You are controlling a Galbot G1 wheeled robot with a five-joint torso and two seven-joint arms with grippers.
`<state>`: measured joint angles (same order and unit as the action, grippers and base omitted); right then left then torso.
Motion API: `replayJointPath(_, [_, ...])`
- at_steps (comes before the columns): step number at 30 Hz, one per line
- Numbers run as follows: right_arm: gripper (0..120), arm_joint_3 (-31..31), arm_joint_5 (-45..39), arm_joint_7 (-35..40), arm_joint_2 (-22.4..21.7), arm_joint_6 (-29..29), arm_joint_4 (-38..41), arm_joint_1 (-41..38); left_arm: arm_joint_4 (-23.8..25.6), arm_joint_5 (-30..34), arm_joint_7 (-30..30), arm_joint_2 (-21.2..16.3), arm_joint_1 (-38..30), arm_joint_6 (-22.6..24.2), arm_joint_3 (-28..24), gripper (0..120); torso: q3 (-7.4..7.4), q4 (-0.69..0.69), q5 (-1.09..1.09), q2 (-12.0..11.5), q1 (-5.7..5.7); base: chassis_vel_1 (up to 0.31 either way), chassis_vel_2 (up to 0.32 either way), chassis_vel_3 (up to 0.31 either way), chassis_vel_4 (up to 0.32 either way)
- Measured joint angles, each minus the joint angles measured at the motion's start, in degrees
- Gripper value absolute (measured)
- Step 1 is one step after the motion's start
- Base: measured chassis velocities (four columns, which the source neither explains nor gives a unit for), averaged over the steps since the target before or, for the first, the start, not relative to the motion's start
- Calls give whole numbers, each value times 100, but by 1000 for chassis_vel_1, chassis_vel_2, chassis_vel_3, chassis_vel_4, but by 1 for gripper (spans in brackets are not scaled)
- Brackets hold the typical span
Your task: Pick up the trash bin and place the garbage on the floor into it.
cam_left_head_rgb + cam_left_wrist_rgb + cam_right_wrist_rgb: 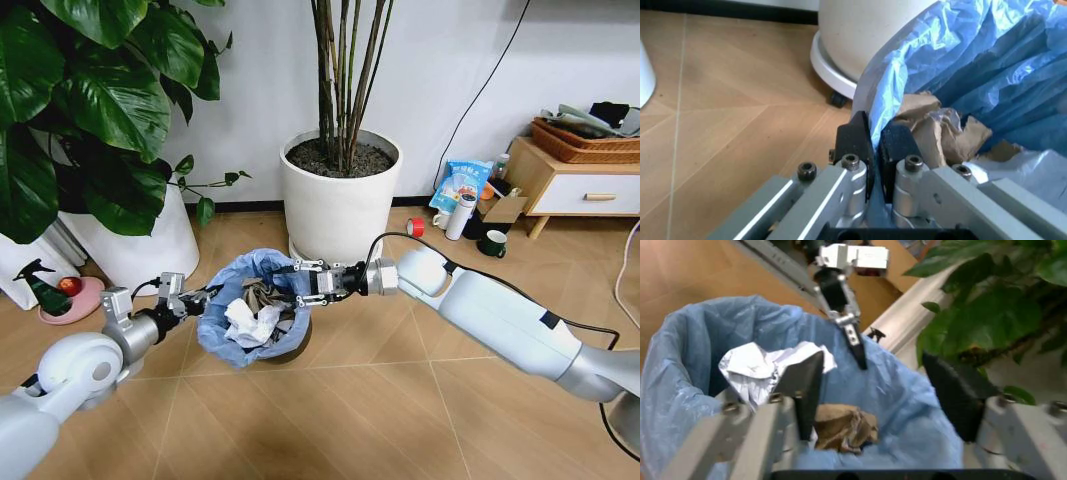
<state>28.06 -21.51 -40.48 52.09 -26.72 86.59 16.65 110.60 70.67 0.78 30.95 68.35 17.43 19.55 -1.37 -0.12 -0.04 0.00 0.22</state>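
Left end effector point(875, 142) pinches trash bin point(232, 345) rim (no legible writing).

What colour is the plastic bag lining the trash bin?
Light blue; the bag lining the trash bin shows best in the right wrist view.

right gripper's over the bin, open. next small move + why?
Probably draw the right gripper up and back from the trash bin. Its fingers stand open and empty over the bag, crumpled white tissue and brown paper already lie inside, and the left gripper pinches the rim.
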Motion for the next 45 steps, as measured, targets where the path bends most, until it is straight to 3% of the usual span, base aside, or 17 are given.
replayJointPath(3, [70, -244, -362, 285, -82, 267, 98, 275, -7, -12, 47, 2, 93, 19, 73, 0, 0, -1, -1, 0, 0, 0, 0, 0, 0])
replayJointPath(10, [97, -1377, -2041, 2689, -435, 1311, 491, 1607, -39, -84, 278, 118, 560, 71, 524, 0, 1, -2, 1, 0, -1, 0, 0, 0, 0])
replayJointPath(11, [97, -1377, -2041, 2689, -435, 1311, 491, 1607, -39, -84, 278, 118, 560, 71, 524, 0, 1, -2, 1, 0, -1, 0, 0, 0, 0])
replayJointPath(12, [98, -1858, -2391, 3412, -455, 1529, 655, 2117, -57, -102, 288, 131, 702, 70, 673, 0, 1, -1, 1, 1, -1, 0, 0, 0, 0])
replayJointPath(14, [100, -2457, -2539, 4112, -411, 1681, 771, 2798, -87, -157, 268, 132, 912, 47, 873, 0, 1, 0, 0, 1, -1, 0, 0, 0, 0])
replayJointPath(15, [100, -2457, -2539, 4112, -411, 1681, 771, 2798, -87, -157, 268, 132, 912, 47, 873, 0, 1, 0, 0, 1, -1, 0, 0, 0, 0])
replayJointPath(17, [100, -3274, -2527, 4735, -277, 1746, 921, 3716, -161, -271, 220, 156, 1125, -7, 1073, 0, 0, 3, 7, 1, -1, 0, 0, 0, 0])
replayJointPath(18, [100, -3274, -2527, 4735, -277, 1746, 921, 3716, -161, -271, 220, 156, 1125, -7, 1073, 0, 0, 3, 7, 1, -1, 0, 0, 0, 0])
replayJointPath(20, [100, -4115, -2331, 5058, -122, 1749, 1139, 4513, -282, -448, 165, 247, 1148, -64, 1110, 0, 2, 0, -2, 1, -1, 0, 0, 0, 0])
replayJointPath(23, [100, -4296, -2253, 5089, -79, 1715, 1169, 4690, -320, -499, 155, 276, 1149, -80, 1112, 0, 1, 0, -3, 1, -1, 0, 0, 0, 0])
replayJointPath(25, [100, -5239, -1716, 5065, 220, 1467, 1280, 5645, -450, -787, 135, 485, 1208, -150, 1197, 0, 2, -5, 1, 2, -1, 0, 0, 0, 0])
replayJointPath(26, [100, -5239, -1716, 5065, 220, 1467, 1280, 5645, -450, -787, 135, 485, 1208, -150, 1197, 0, 2, -5, 1, 2, -1, 0, 0, 0, 0])
replayJointPath(30, [100, -6461, -1388, 4838, 773, 1179, 1648, 6804, -381, -1157, 71, 886, 1446, -216, 1360, 0, 1, -2, -2, 1, -1, 0, 0, 0, 0])
replayJointPath(34, [100, -6871, -1181, 4634, 1162, 985, 1734, 7242, -385, -1380, -71, 1036, 1800, -288, 1673, 0, 1, -2, 1, 1, -1, 0, 0, 0, 0])
replayJointPath(40, [100, -6970, -887, 4347, 1613, 706, 1751, 7507, -191, -1467, -131, 1198, 2250, -341, 2236, 0, 1, 1, 1, 1, -1, 0, 0, 0, 0])
replayJointPath(45, [100, -6915, -656, 4223, 1788, 564, 1729, 7569, -51, -1491, -132, 1287, 2408, -343, 2387, 0, 1, 0, -1, 1, -1, 0, 0, 0, 0])
